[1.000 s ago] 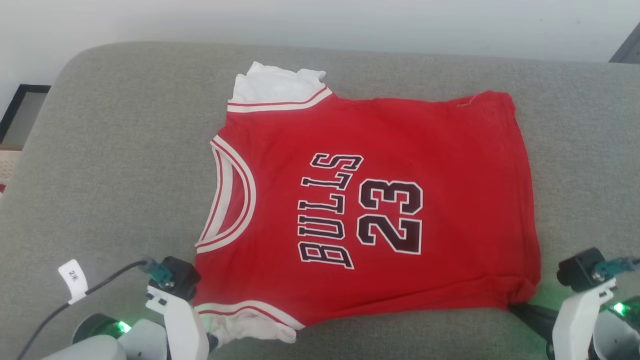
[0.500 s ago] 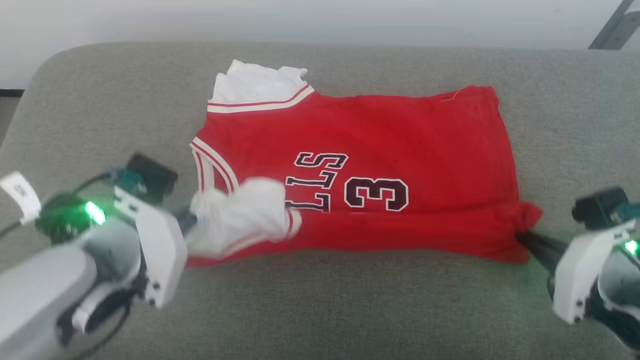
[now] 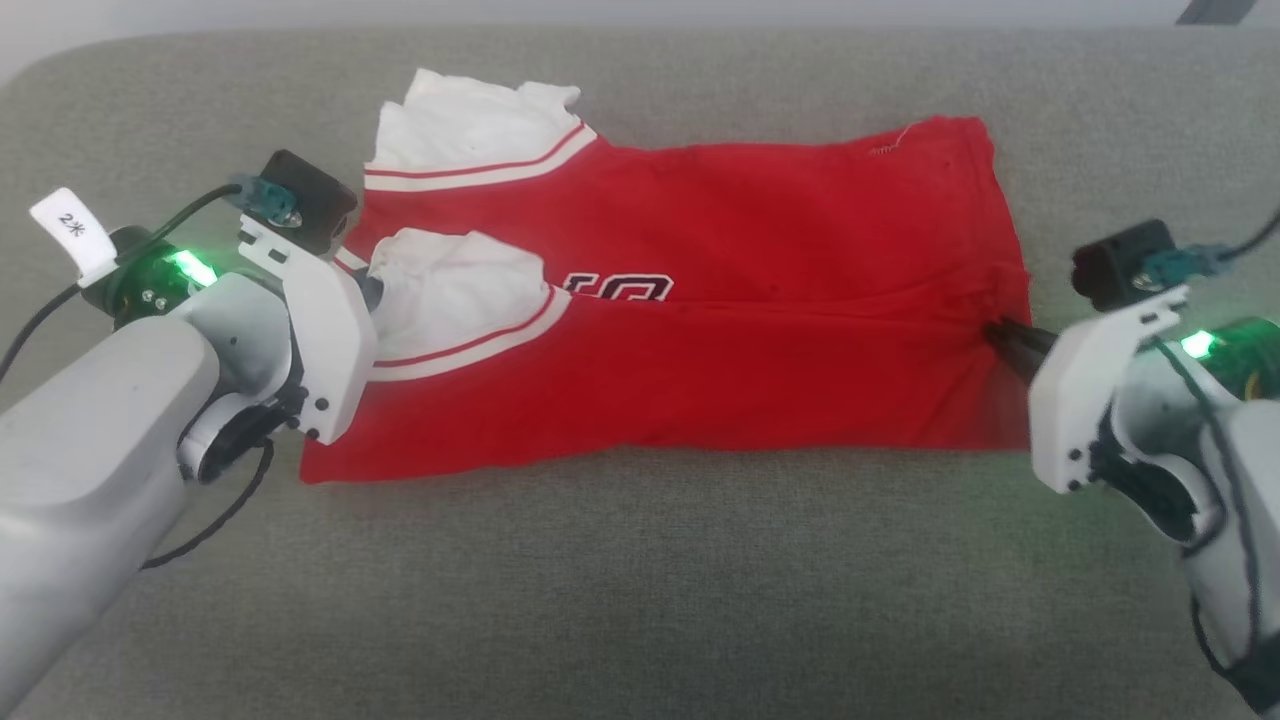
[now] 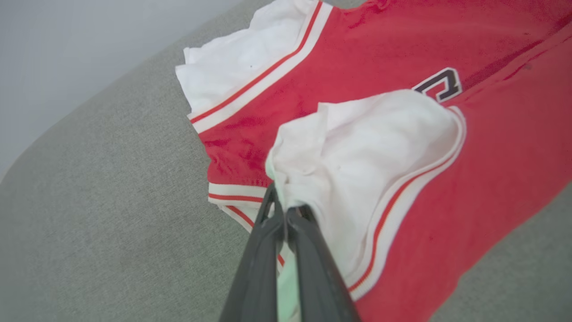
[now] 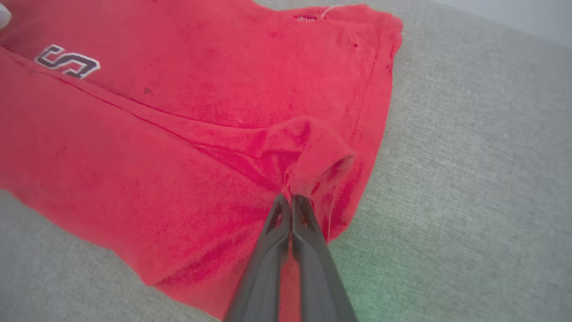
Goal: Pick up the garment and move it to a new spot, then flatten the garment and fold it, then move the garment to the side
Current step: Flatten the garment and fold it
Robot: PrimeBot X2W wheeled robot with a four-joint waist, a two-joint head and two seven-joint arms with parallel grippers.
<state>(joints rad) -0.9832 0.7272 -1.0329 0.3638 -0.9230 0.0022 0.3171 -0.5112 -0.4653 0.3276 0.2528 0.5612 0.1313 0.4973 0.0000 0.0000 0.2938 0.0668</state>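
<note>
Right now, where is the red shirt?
Head view: the garment lies centre on the grey cushion, pinched by left fingers and right fingers at its ends.

A grey fabric cushion [image 3: 640, 600] carries the red garment [image 3: 760, 380], which lies folded over itself across its near half.

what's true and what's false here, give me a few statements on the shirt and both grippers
1. The left gripper is shut on the garment at a white sleeve. True.
2. The right gripper hangs open above the cloth. False: it is shut on a bunched red corner of the garment.
3. A folded-over layer hides most of the lettering. True.
4. The garment lies on a wooden table. False: it lies on a grey cushion.
</note>
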